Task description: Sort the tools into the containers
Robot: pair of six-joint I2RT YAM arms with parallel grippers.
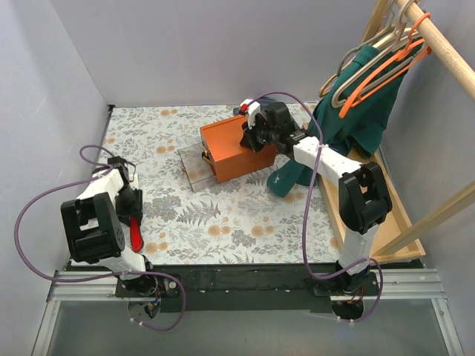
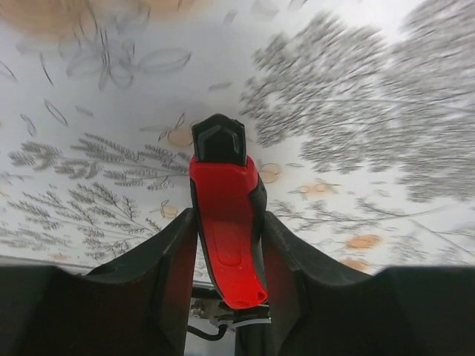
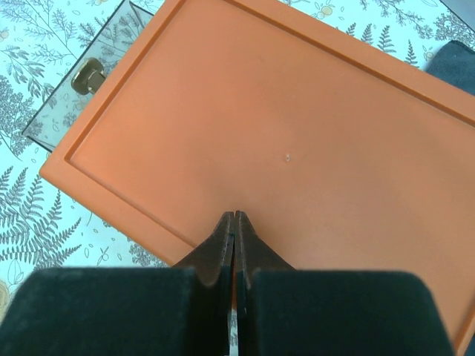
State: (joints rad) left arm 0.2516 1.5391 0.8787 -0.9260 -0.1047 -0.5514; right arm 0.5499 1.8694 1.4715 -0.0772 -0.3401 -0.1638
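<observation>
My left gripper (image 1: 132, 206) is shut on the chunky red-handled tool (image 1: 136, 231) near the table's left front. In the left wrist view the tool (image 2: 226, 215) sits between both fingers (image 2: 159, 267), its black tip pointing away over the floral cloth. My right gripper (image 1: 256, 137) is shut and empty, its tips (image 3: 234, 216) right at the closed lid of the orange box (image 3: 282, 126). The orange box (image 1: 234, 152) stands at the table's middle back. The clear box (image 1: 193, 167) lies against its left side, with a small yellowish item (image 3: 87, 76) inside. No screwdrivers are in view.
A dark green garment (image 1: 356, 119) and several clothes hangers (image 1: 378, 63) hang from a wooden rail at the back right. Part of the garment (image 1: 286, 178) rests on the table beside the orange box. A long wooden tray (image 1: 397, 222) runs along the right edge.
</observation>
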